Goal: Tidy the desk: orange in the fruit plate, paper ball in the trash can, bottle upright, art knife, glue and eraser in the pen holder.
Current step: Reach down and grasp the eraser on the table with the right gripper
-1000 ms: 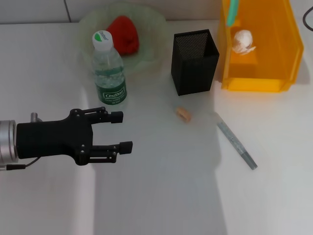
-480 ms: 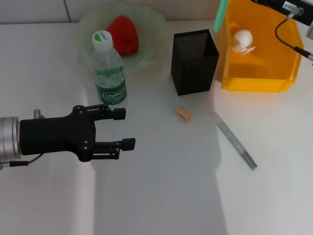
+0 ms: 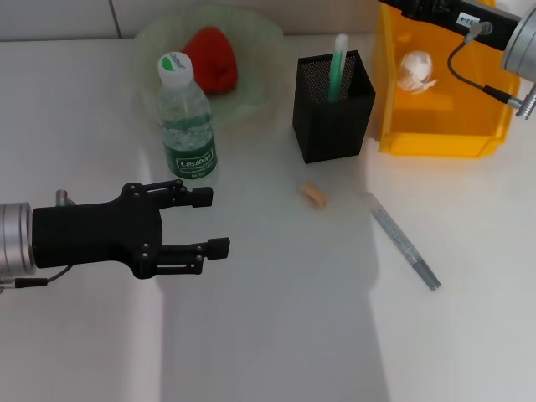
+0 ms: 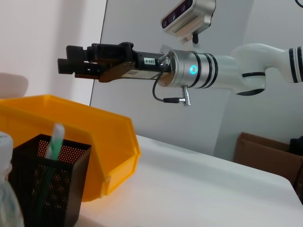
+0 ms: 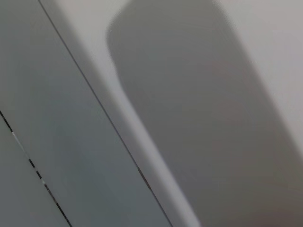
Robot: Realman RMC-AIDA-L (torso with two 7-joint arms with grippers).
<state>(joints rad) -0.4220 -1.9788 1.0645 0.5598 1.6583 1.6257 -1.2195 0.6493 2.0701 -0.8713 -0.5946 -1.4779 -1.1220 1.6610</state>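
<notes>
Jaws of the left gripper (image 3: pixel 209 222) gape empty, lower left; right gripper's (image 4: pixel 71 66) jaws unreadable. Next, approach the eraser (image 3: pixel 314 195) squarely.

Black mesh pen holder (image 3: pixel 333 109); translucent glossy plastic trash can (image 3: pixel 469 126).

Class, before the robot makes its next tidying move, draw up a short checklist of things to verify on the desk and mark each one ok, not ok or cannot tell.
1. Orange in the fruit plate: ok.
2. Paper ball in the trash can: ok.
3. Bottle upright: ok.
4. Eraser in the pen holder: not ok, it lies on the desk.
5. Grey stick in the pen holder: not ok, it lies on the desk; a green-white stick stands inside.
6. Left tool open and empty: ok. Right tool above the trash can: cannot tell.
</notes>
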